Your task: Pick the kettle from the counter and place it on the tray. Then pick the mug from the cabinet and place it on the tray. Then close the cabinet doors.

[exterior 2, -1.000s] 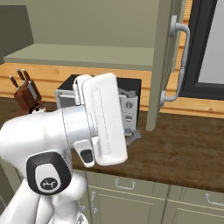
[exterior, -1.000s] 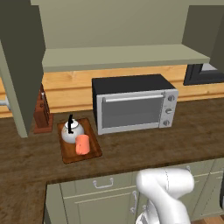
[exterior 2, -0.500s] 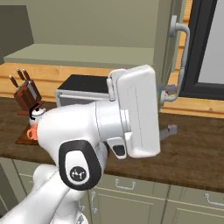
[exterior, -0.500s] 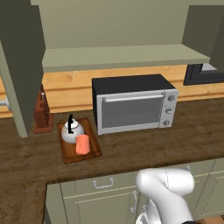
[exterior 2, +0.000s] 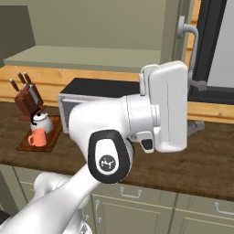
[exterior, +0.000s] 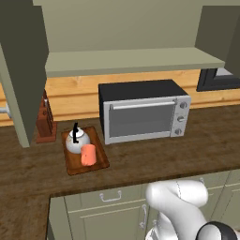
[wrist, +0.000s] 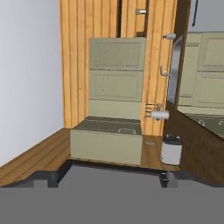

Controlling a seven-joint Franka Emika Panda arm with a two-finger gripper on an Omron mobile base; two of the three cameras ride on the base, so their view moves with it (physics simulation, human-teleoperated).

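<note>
No readable text anywhere in these views.

The oven [exterior: 143, 111] front near the worktop's [exterior: 154, 161] back edge bears blank knobs; the round dark cap on the arm's joint [exterior 2: 109, 157] carries a small white emblem, not legible lettering.

On the counter [exterior: 197, 145] the tray [exterior: 72, 165] lies left of the oven [exterior: 143, 112], with the knife block [exterior: 44, 119] behind it against the wall. The kettle [exterior: 76, 139] sits on the tray's rear part and the mug [exterior: 88, 155] stands just in front of it, to its right, both on the tray. The cabinet [exterior: 126, 58] hangs above the oven, one of the cabinet doors [exterior: 21, 75] swung out at the left and the other [exterior 2: 176, 50] at the right.
</note>
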